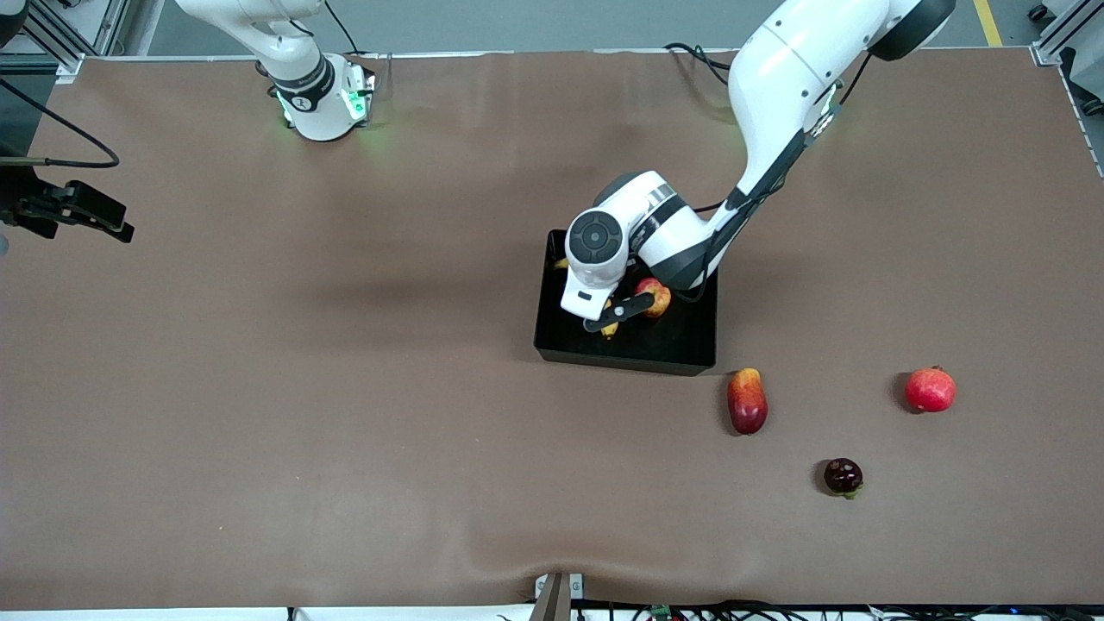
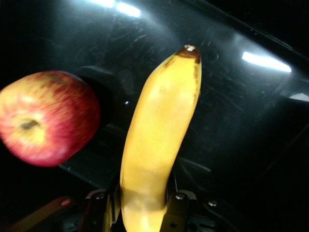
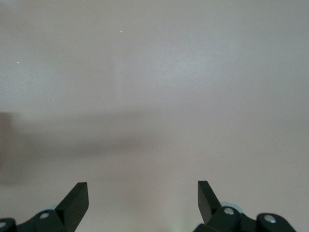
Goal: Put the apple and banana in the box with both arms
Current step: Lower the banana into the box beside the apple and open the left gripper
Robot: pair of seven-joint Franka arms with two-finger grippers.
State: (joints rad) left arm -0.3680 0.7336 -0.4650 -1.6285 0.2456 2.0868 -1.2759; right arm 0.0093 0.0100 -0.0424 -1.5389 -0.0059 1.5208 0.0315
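Step in hand: banana drop-off, last of the two fruits.

Table, brown, carrying everything. Box near table centre, black, shallow. Left arm reaching down into it; left gripper low over box floor, jaws clenched on banana, gripped near one end, dark tip pointing away from wrist. Apple already in box, at about 3 o'clock of gripper in front view, just beside banana, apart from it.

Next move, judged: lower a touch, release, lift straight out. Needs banana laid flat on bare floor without nudging apple.

Right gripper parked over bare table at right arm's end, jaws released, holding nothing, waiting.

Off-task fruit outside box toward left arm's end: elongated red-yellow fruit at about 4 o'clock of box, round red fruit near 3–4 o'clock, dark purple fruit near 5 o'clock. None in the path; only apple crowds the drop.
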